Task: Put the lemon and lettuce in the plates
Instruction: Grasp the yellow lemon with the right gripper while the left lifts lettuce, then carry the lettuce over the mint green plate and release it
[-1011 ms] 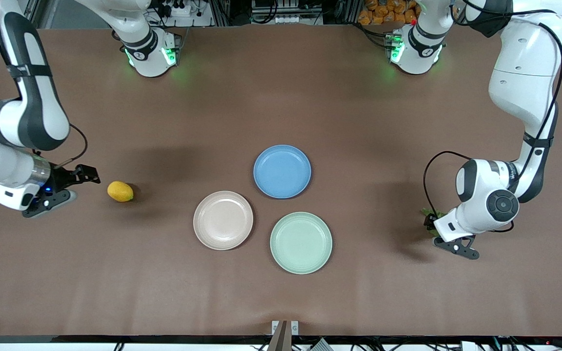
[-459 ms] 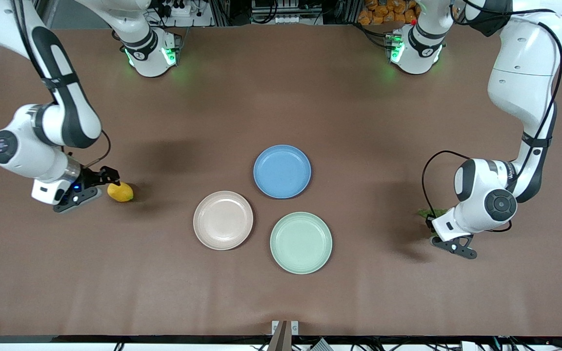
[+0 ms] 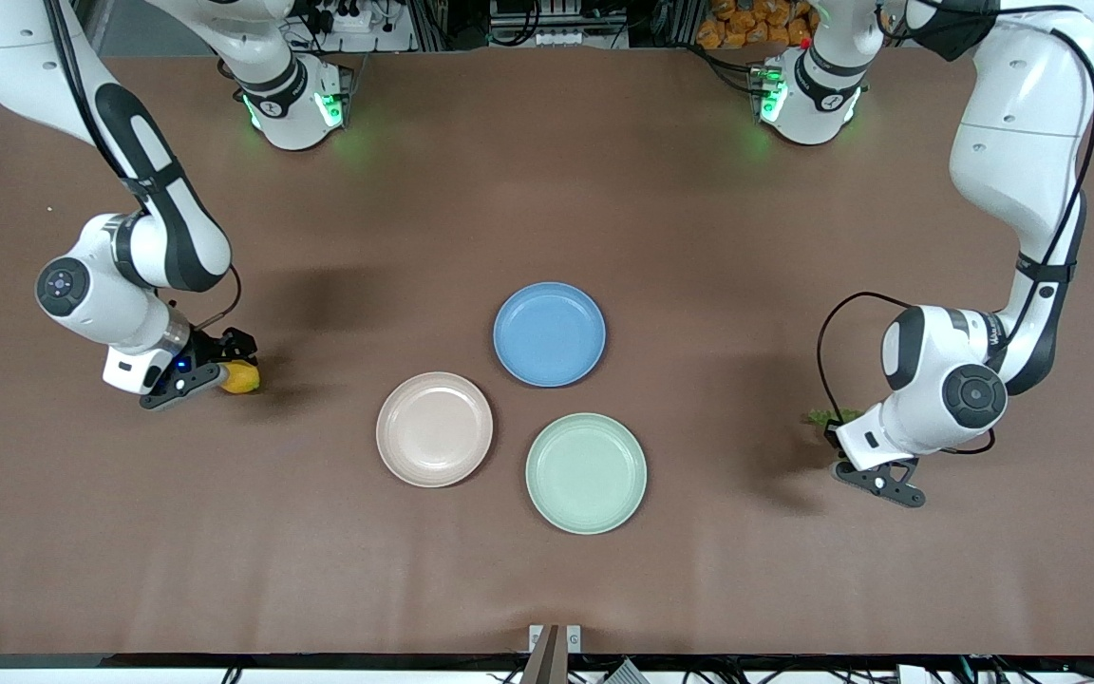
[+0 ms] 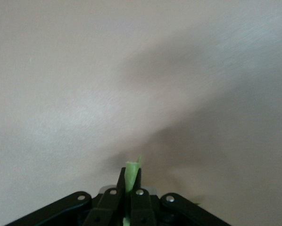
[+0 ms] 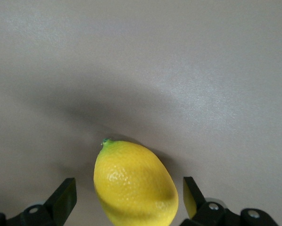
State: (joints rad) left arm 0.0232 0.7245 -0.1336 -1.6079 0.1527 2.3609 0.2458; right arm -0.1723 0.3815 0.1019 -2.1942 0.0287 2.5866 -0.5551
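Note:
The yellow lemon (image 3: 245, 379) lies on the brown table toward the right arm's end. My right gripper (image 3: 224, 366) is open and low around it. In the right wrist view the lemon (image 5: 134, 186) sits between the two spread fingers (image 5: 65, 197), apart from both. My left gripper (image 3: 837, 439) is shut on the lettuce (image 3: 822, 416), low over the table toward the left arm's end. A thin green strip of lettuce (image 4: 132, 170) sticks out between its fingers. The beige-pink plate (image 3: 434, 428) and the mint-green plate (image 3: 586, 472) lie empty mid-table.
An empty blue plate (image 3: 549, 333) lies just farther from the front camera than the two other plates. Both arm bases stand along the table's top edge.
My right gripper has come down to the lemon and now straddles it. My left gripper, with the lettuce, has shifted slightly toward the plates.

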